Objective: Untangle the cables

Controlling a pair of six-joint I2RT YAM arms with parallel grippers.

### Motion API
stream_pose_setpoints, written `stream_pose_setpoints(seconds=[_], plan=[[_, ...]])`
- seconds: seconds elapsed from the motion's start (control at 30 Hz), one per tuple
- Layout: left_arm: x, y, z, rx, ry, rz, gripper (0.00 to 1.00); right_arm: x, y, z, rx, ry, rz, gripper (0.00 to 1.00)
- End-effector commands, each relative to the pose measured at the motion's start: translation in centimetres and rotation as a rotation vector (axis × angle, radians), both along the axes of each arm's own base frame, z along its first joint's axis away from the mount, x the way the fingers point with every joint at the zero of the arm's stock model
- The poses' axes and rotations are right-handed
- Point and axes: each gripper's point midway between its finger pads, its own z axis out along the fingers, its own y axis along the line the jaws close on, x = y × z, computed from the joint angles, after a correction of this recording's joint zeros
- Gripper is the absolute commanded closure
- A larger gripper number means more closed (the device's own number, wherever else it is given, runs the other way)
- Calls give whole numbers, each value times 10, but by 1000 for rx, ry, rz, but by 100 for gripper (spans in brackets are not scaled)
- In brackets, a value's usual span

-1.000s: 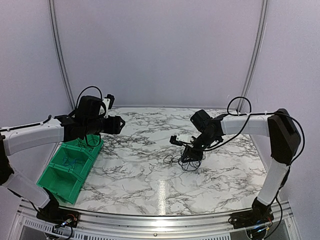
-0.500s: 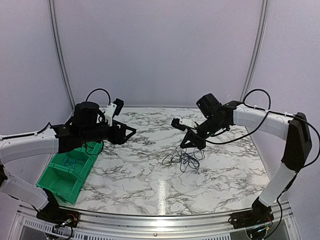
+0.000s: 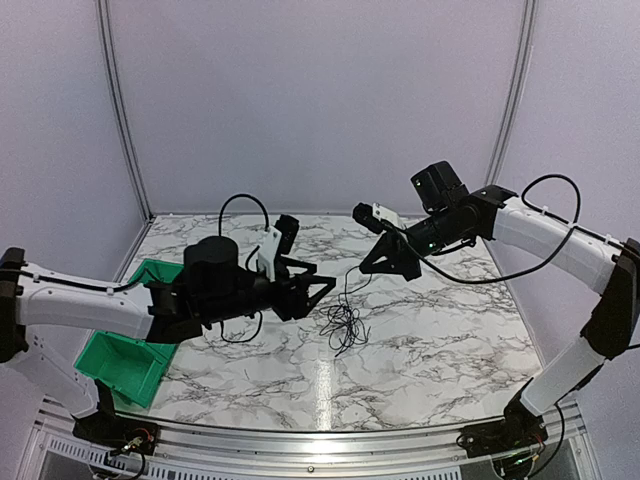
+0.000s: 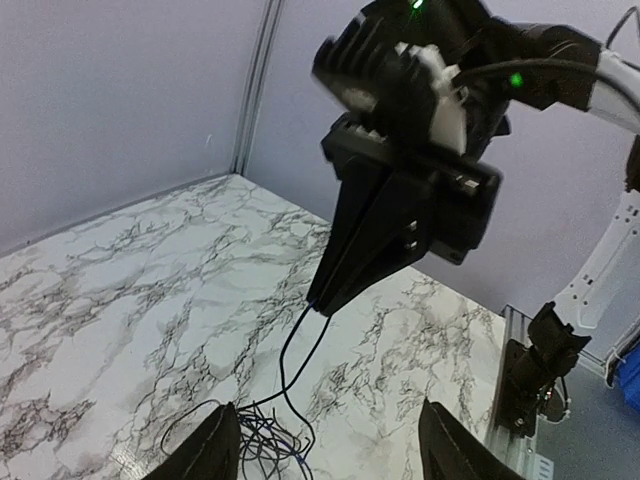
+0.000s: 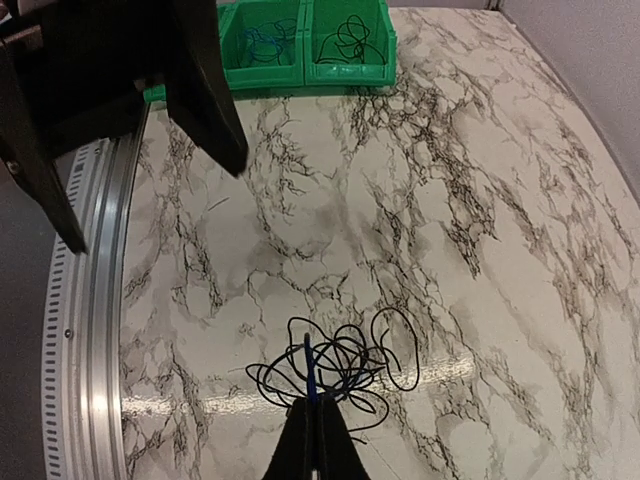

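Cables (image 3: 341, 325) lie in one loose black tangle on the marble table (image 3: 450, 340), close to its centre in the top view. One strand rises from the tangle toward 1 o'clock and ends at the right fingers (image 5: 315, 445), which are pressed together on it and held above the table.

Arm pose:
- The right arm (image 3: 540, 235) enters from 3 o'clock. Its elbow is raised, its forearm is stretched toward the centre, and its fingers are angled down toward 7 o'clock.
- The left arm (image 3: 90, 305) enters from 9 o'clock, low and nearly level, with its wrist aimed toward 3 o'clock. The left fingers (image 4: 215, 450) are spread apart and hold nothing. Their tips sit at 11 o'clock of the tangle, apart from it.

View differences:
- The left wrist view shows the strand hanging from the closed right tips down to the tangle.
- The right wrist view shows a dark blue strand entering the closed tips.
- The right wrist view also shows, at 12 o'clock, two compartments of the green bin (image 5: 300, 45), each holding coiled cable.
- In the top view the bin sits at 8 o'clock, partly hidden behind the left arm, and its contents cannot be read.
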Motion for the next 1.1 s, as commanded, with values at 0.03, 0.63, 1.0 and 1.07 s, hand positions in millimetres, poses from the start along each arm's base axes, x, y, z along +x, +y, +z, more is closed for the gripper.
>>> stream_pose_setpoints(seconds=[0.03,0.63,1.0,1.07], plan=[[30,-24,-14,-48,12,133,44,-6,6,19,56,10,19,100],[97,-60,-93,-102,147,358,66,-35,4,64,189,-4,119,100],[106,-96,-194,-68,302,349,83,-28,-2,217,424,-196,142,100],[105,-96,-200,-66,313,349,84,-28,-6,238,449,-240,138,100]])
